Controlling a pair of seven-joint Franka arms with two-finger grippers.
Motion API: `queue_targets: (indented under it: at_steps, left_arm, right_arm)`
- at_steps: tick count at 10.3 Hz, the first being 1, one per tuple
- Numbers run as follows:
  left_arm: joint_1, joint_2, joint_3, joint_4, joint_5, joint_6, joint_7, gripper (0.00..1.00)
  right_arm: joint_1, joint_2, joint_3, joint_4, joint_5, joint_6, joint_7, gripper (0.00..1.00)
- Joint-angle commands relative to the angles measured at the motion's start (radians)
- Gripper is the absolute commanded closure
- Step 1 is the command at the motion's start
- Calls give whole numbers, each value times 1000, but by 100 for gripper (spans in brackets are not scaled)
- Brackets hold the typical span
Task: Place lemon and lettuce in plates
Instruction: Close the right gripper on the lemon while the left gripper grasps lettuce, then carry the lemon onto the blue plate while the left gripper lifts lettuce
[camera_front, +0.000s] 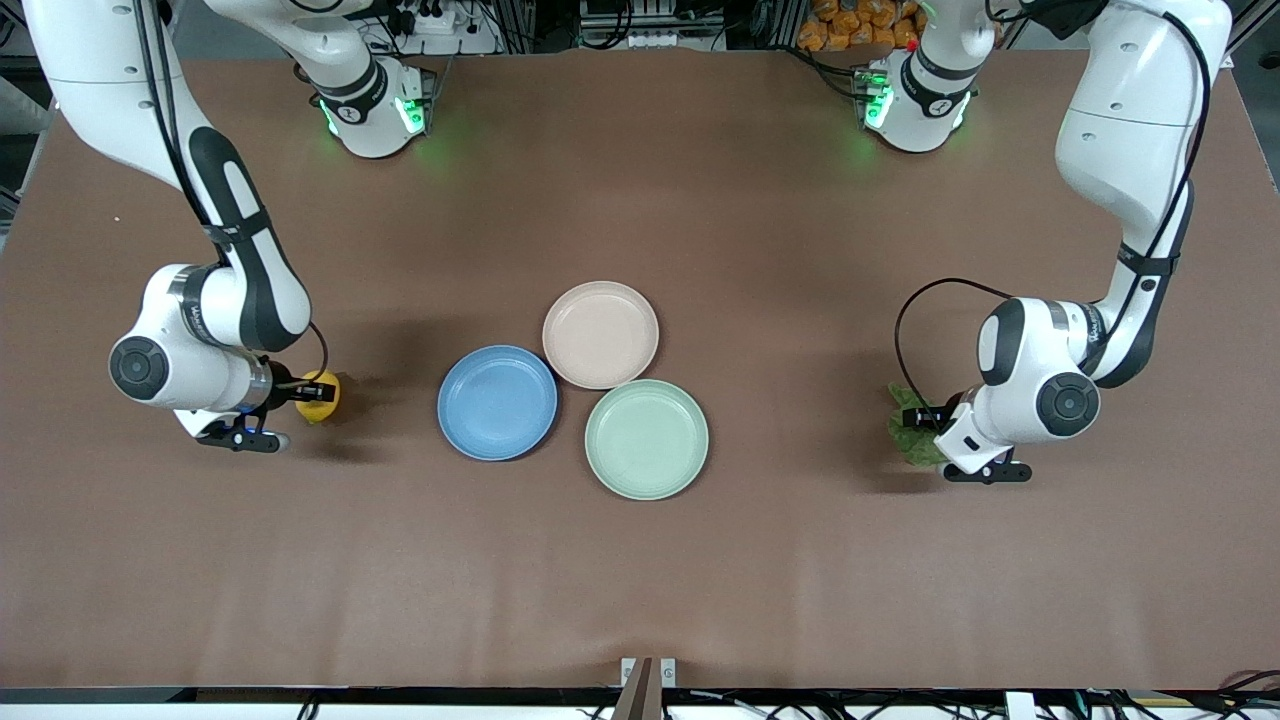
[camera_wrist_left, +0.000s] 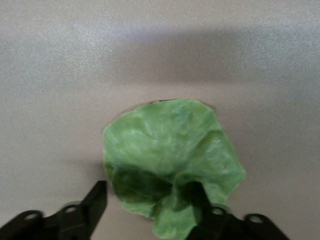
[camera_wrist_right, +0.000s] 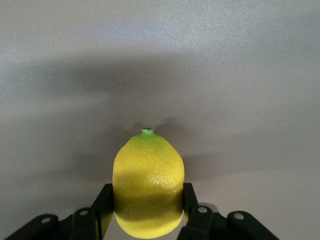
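Observation:
The yellow lemon (camera_front: 320, 396) lies toward the right arm's end of the table. My right gripper (camera_front: 304, 391) is shut on it, and in the right wrist view both fingers press the sides of the lemon (camera_wrist_right: 148, 185) inside the right gripper (camera_wrist_right: 147, 196). The green lettuce (camera_front: 910, 432) lies toward the left arm's end. My left gripper (camera_front: 918, 417) is low over it and open. In the left wrist view the fingers of the left gripper (camera_wrist_left: 148, 194) stand spread around one edge of the lettuce (camera_wrist_left: 170, 150). The blue plate (camera_front: 497, 402) and the beige-pink plate (camera_front: 600, 334) sit empty mid-table.
A pale mint-green plate (camera_front: 646, 438) sits empty beside the blue plate, nearer the front camera than the beige-pink plate, touching only the latter. The brown table (camera_front: 640, 580) is bare elsewhere. The arm bases stand along the table's edge farthest from the camera.

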Motion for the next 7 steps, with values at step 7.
queue_targets:
  at_steps: [7]
  left_arm:
    - [-28,-19,-4,22,26,-34,-19,100]
  right_arm:
    - [120,-20,140,258,14,-314,131,100]
